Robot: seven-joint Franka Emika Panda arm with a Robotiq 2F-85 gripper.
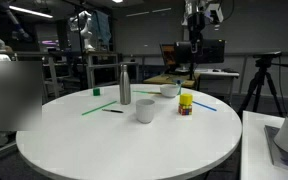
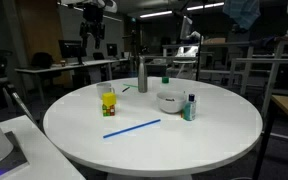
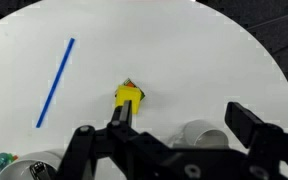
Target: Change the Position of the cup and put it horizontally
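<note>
The small white cup [image 1: 144,110] stands upright near the middle of the round white table [image 1: 104,140]. In the wrist view the cup [image 3: 206,134] shows from above, open mouth up, low in the frame between my fingers' lines. My gripper [image 3: 184,125] is open and empty, high above the table. In an exterior view it hangs well above the far side [image 1: 197,30]. I can make out the cup in the exterior view that has the blue straw in front.
A steel bottle [image 1: 124,85], a white bowl [image 1: 170,90] and a small yellow object [image 1: 186,103] stand near the cup. A blue straw [image 3: 54,82], a green straw [image 1: 96,107] and a black pen [image 1: 114,110] lie flat. A small blue-capped bottle [image 2: 189,108] stands beside the bowl [image 2: 169,100].
</note>
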